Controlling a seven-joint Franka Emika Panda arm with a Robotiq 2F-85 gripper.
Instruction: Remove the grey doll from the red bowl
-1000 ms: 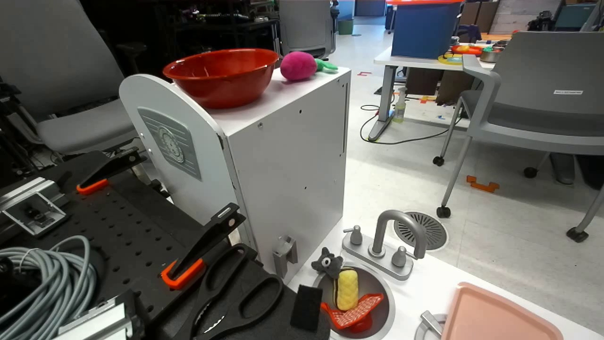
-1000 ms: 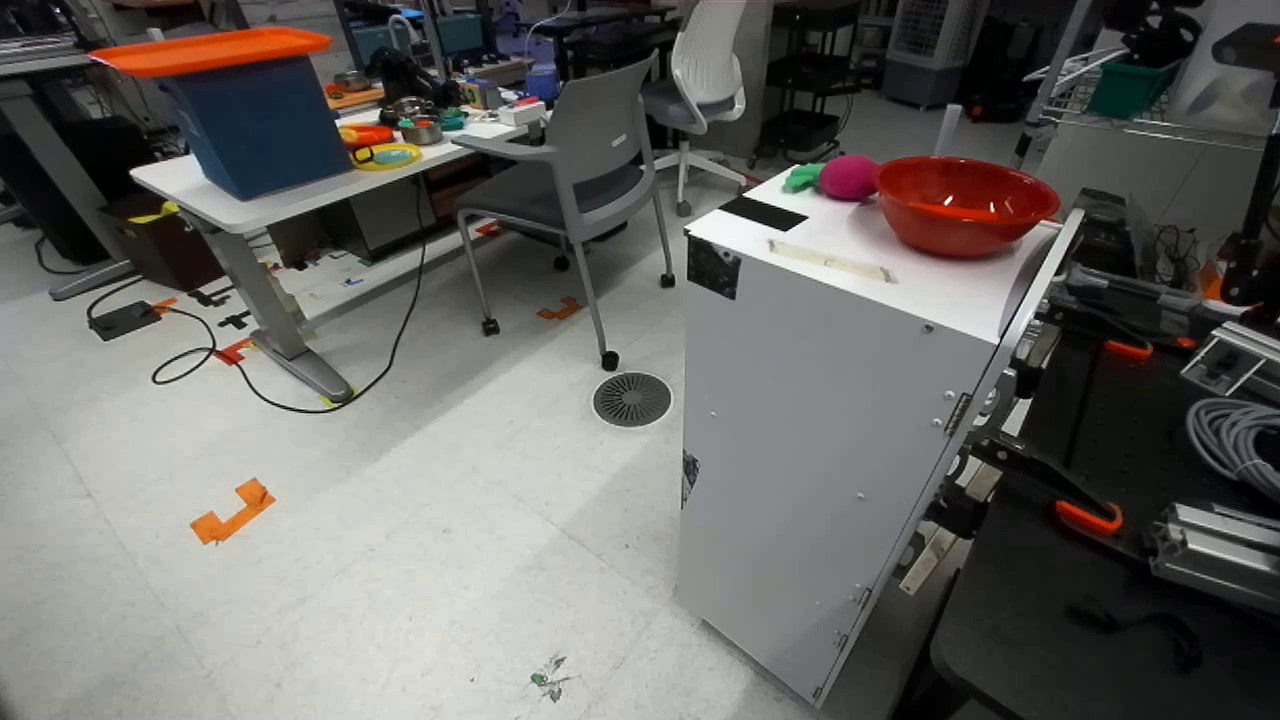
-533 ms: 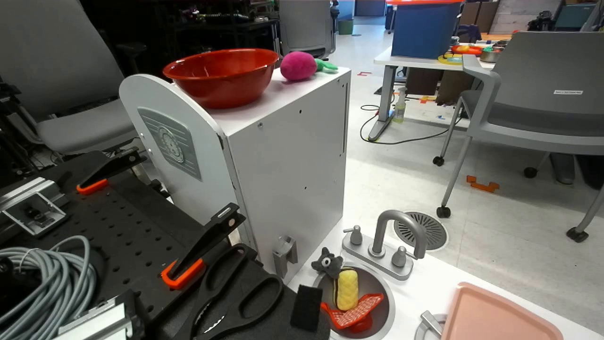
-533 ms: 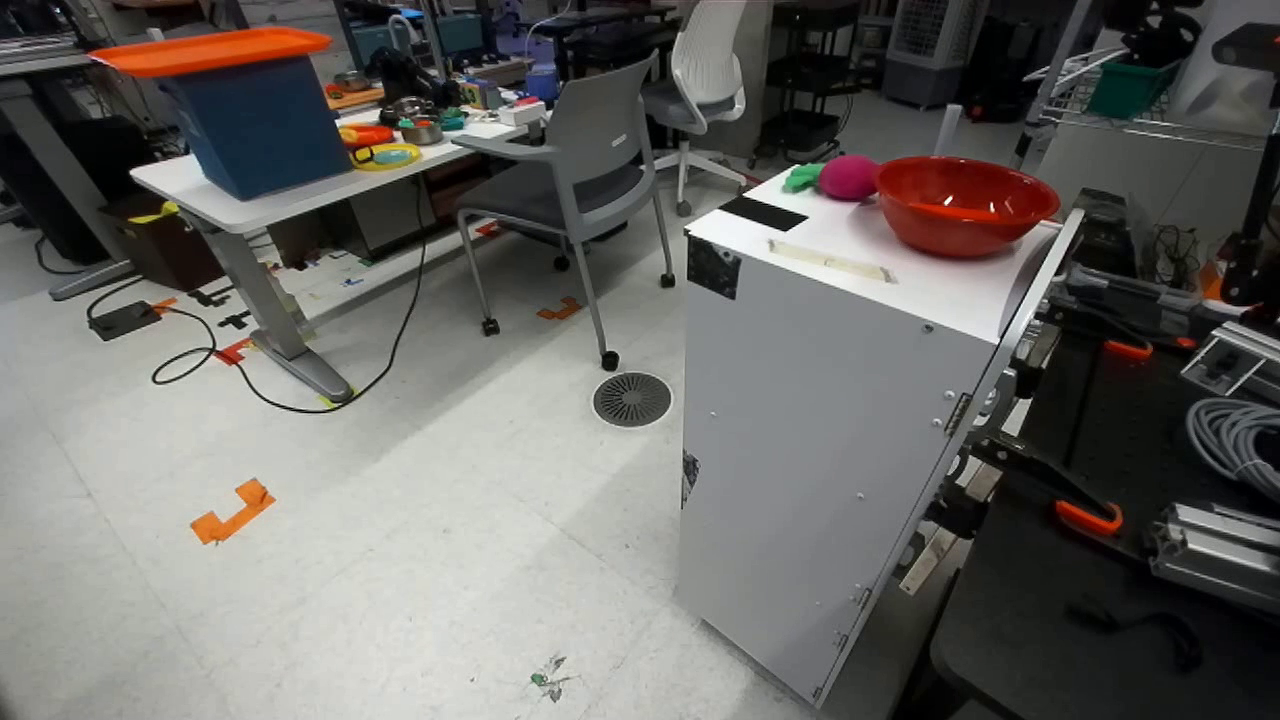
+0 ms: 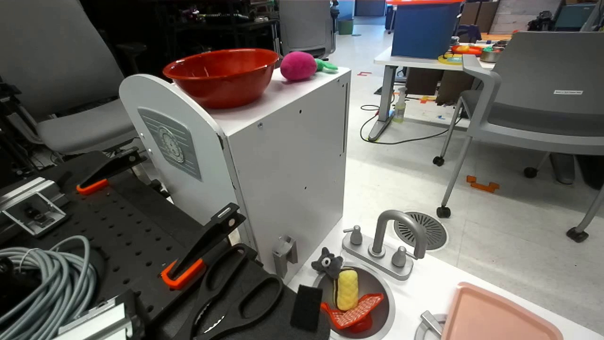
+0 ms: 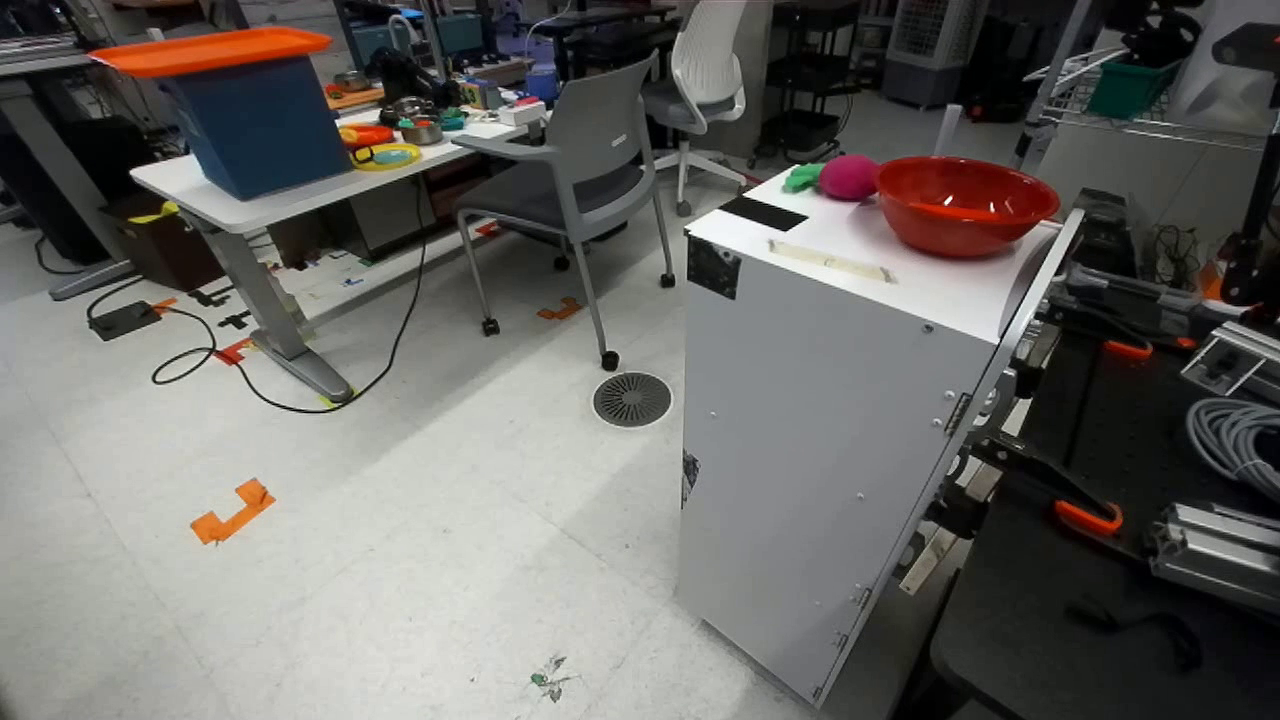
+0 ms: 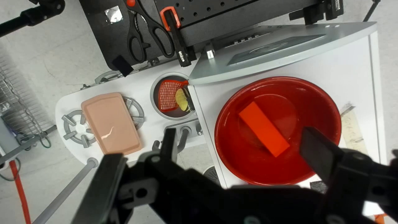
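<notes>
The red bowl point(image 7: 289, 112) stands upright on top of a white cabinet, and it shows in both exterior views point(image 5: 222, 89) point(image 6: 960, 225). In the wrist view a flat orange block point(image 7: 264, 129) lies in the bowl; I see no grey doll there. The grey doll point(image 5: 327, 263) sits at the edge of the small sink in an exterior view, beside a yellow item point(image 5: 348, 289). I cannot make out the doll in the wrist view. My gripper point(image 7: 240, 135) is open and empty, with its fingers wide apart above the bowl; neither exterior view shows it.
The cabinet point(image 5: 292, 160) carries a pink plush point(image 5: 298, 66) beside the bowl and has a raised curved panel point(image 7: 279, 59) along one side. The sink point(image 5: 388, 311) holds a red dish point(image 5: 356, 312). A faucet point(image 5: 396, 219) and a pink tray point(image 5: 500, 316) are beside it.
</notes>
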